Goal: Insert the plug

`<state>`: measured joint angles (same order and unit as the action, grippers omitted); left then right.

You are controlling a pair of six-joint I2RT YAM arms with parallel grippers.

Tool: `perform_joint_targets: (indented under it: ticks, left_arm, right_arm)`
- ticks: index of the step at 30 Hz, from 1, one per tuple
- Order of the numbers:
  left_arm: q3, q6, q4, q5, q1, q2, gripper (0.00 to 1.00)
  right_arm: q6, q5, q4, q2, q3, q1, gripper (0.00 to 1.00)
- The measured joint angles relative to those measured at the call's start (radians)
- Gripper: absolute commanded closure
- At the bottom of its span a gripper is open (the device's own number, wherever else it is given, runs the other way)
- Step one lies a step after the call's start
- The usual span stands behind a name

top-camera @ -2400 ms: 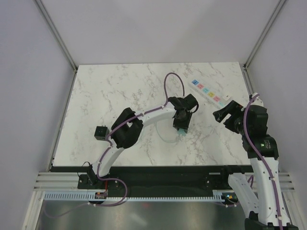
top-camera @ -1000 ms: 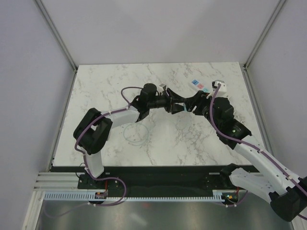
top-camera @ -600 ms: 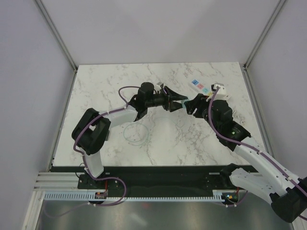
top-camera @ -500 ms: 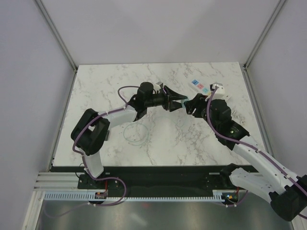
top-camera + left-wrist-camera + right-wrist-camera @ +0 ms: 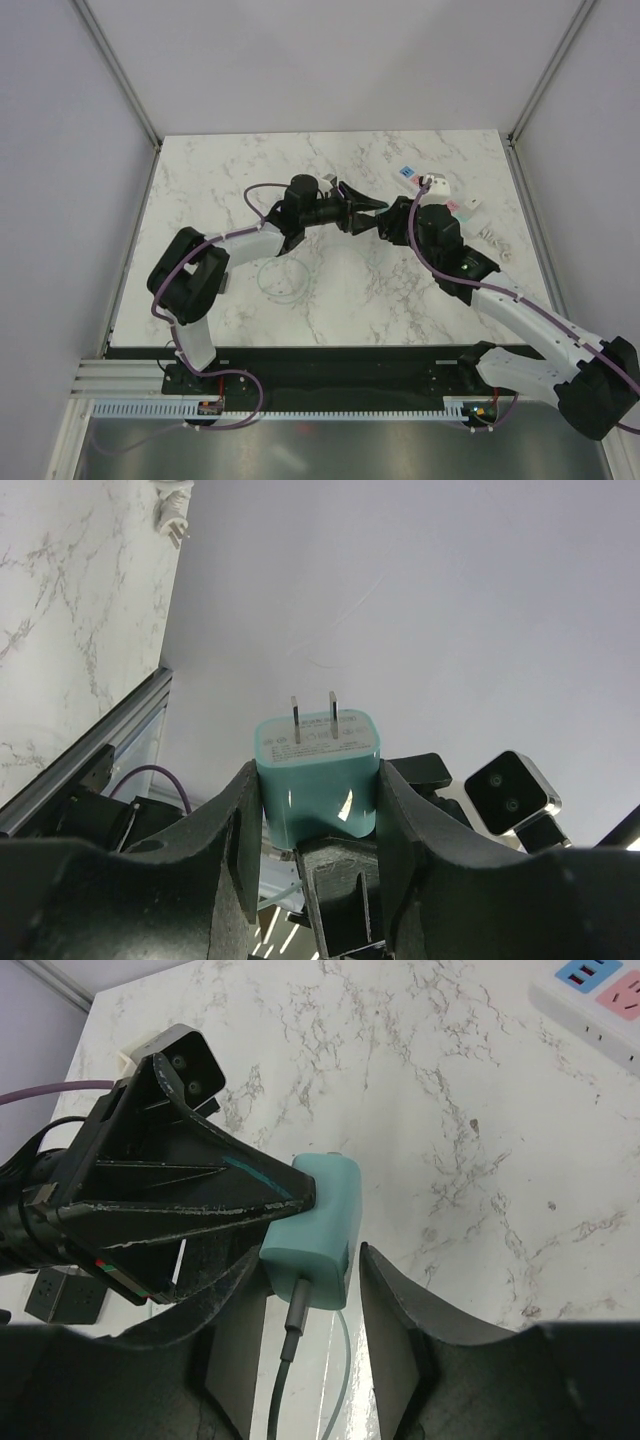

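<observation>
Holding the teal charger plug (image 5: 322,1210) aloft at mid-frame over the counter (image 5: 220,170) in the clamped left claw (image 5: 318,780), centring the gaping, straddling right claw (image 5: 308,1260) squarely on its free flanks before pinching, power strip (image 5: 592,1005) waiting at upper right.

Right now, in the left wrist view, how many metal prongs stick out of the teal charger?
2. The left prong and the right prong rise side by side from the teal charger, which the left end effector grips. None seems hidden.
</observation>
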<state>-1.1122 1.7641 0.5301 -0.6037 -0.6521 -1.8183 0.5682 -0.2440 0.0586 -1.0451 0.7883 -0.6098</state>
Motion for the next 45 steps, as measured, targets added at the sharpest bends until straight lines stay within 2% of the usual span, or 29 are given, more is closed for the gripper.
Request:
perform_joint_targets:
  ticks: [2, 5, 6, 8, 9, 10, 12, 13, 19, 23, 26, 29, 36, 45]
  left_arm:
    - [0.011, 0.006, 0.005, 0.003, 0.000, 0.002, 0.98]
    - [0.025, 0.013, 0.005, 0.008, 0.001, 0.002, 0.98]
    - [0.028, 0.016, 0.004, 0.010, 0.002, 0.002, 0.98]
    - [0.034, 0.022, 0.008, 0.010, 0.002, 0.002, 0.74]
    - [0.035, 0.026, 0.013, 0.008, 0.003, 0.002, 0.58]
    - [0.038, 0.027, 0.025, 0.004, 0.003, 0.002, 0.36]
    - [0.038, 0.026, 0.040, -0.001, 0.003, 0.002, 0.23]
    - [0.038, 0.021, 0.046, -0.003, 0.003, 0.003, 0.12]
    - [0.029, -0.029, 0.020, -0.025, 0.024, 0.030, 0.08]
    - [0.028, -0.101, -0.062, -0.031, 0.066, 0.084, 0.08]
    - [0.029, -0.174, -0.132, -0.032, 0.109, 0.137, 0.09]
    - [0.053, -0.269, -0.223, -0.024, 0.160, 0.220, 0.09]
    - [0.046, -0.616, -0.528, 0.002, 0.238, 0.385, 0.12]
    - [-0.035, -1.040, -0.875, 0.054, 0.236, 0.504, 0.10]
  right_arm:
    - [-0.001, -0.014, -0.003, -0.020, 0.004, -0.016, 0.55]
    - [-0.016, -0.067, -0.002, -0.043, 0.007, -0.045, 0.72]
    - [-0.023, -0.081, -0.001, -0.045, 0.007, -0.053, 0.83]
    - [-0.037, -0.117, 0.002, -0.048, 0.007, -0.071, 0.97]
    - [-0.043, -0.133, 0.002, -0.048, 0.008, -0.079, 1.00]
    - [-0.043, -0.148, 0.002, -0.048, 0.010, -0.086, 1.00]
    - [-0.039, -0.173, 0.003, -0.050, 0.023, -0.094, 1.00]
    - [-0.037, -0.180, 0.007, -0.051, 0.030, -0.093, 1.00]
    - [-0.034, -0.212, 0.079, -0.083, 0.089, -0.093, 1.00]
    - [-0.050, -0.220, 0.174, -0.106, 0.156, -0.087, 1.00]
    - [-0.068, -0.203, 0.288, -0.156, 0.268, -0.038, 1.00]
    - [-0.085, -0.179, 0.407, -0.252, 0.425, 0.060, 1.00]
    - [-0.231, -0.065, 0.607, -0.400, 0.608, 0.220, 1.00]
    - [-0.585, -0.003, 0.687, -0.506, 0.723, 0.288, 1.00]
